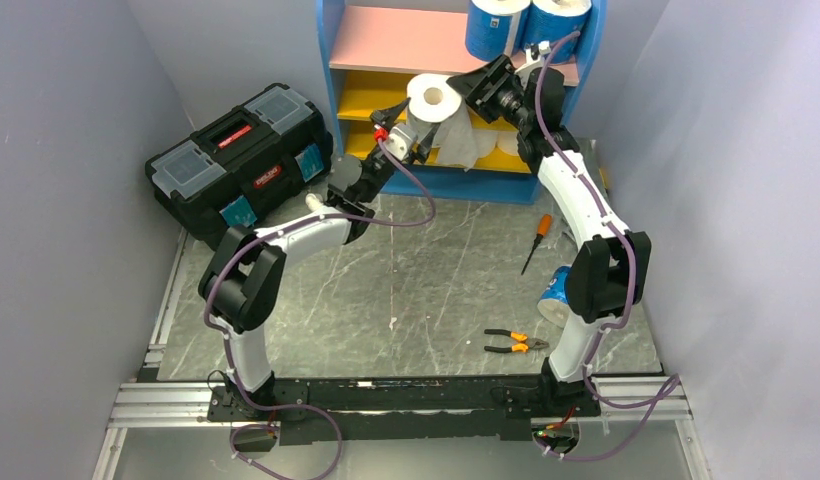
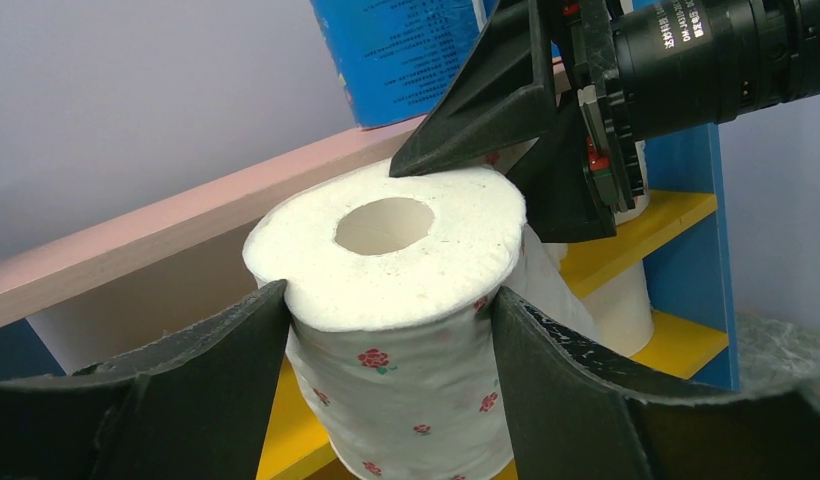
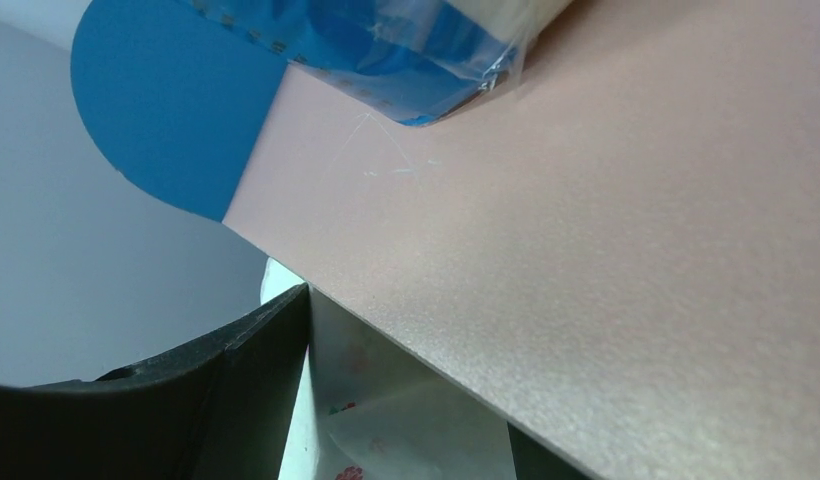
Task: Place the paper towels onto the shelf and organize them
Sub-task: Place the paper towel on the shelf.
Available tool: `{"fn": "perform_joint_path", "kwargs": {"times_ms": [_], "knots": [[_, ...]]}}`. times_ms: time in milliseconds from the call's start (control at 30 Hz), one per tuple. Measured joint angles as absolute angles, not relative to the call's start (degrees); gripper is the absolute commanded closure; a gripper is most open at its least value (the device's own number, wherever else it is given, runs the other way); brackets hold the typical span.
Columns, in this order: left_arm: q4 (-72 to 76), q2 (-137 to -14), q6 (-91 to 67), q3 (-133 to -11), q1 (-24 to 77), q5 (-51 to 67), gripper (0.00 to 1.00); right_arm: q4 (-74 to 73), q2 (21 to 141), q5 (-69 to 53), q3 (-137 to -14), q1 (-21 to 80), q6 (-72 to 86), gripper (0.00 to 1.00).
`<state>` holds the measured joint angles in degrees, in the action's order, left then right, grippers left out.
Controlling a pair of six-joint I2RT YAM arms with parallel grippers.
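1. Flowered roll stands upright in the air with its long axis vertical and its cardboard core opening upward. It is just in front of the shelf, below the pink top board.
2. The left gripper has its fingers pressed against the roll's two sides, clamped on it. The right gripper, jaws about half apart, also has the roll between them, with one finger lying on the top rim.
3. A black toolbox sits at the table's far left edge. Plain white rolls stand on the yellow boards behind. Two blue-wrapped rolls stand at the pink board's right end. A screwdriver, another blue roll and pliers lie towards the table's right edge.
4. The toolbox's red label and the blue wrapper's print are too small to read.
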<state>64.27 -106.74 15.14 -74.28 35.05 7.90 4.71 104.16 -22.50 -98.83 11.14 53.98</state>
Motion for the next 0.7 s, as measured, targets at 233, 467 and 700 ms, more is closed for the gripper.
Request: {"fn": "perform_joint_path", "kwargs": {"times_ms": [233, 467, 700], "knots": [[58.8, -104.6, 13.8, -74.7, 34.9, 7.7, 0.34, 0.4, 104.7, -22.2, -101.3, 11.2, 54.0, 0.33], [53.0, -103.1, 12.4, -76.2, 34.8, 7.7, 0.35, 0.3, 104.7, -21.6, -101.3, 11.3, 53.5, 0.29], [47.5, -102.1, 11.0, -78.2, 34.8, 7.8, 0.34, 0.0, 104.4, -20.9, -101.3, 11.3, 52.6, 0.26]]}}
